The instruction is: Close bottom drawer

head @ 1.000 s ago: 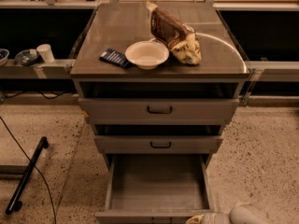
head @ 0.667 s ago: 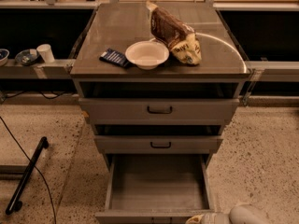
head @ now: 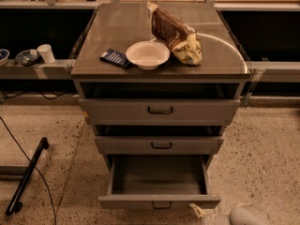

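Grey bottom drawer [head: 136, 202] stands open, gripper [head: 198, 212] just beside its front.

Cabinet top [head: 123, 28] bears 3: bowl [head: 147, 55], bag [head: 177, 34], packet [head: 115, 58]; gripper [head: 205, 214] near floor [head: 267, 158].

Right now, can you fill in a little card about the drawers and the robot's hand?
bottom drawer: pulled far out
middle drawer: slightly out
top drawer: slightly out
gripper: low, in front of the bottom drawer, right of its handle
cabinet top: white bowl, snack bag, dark blue packet
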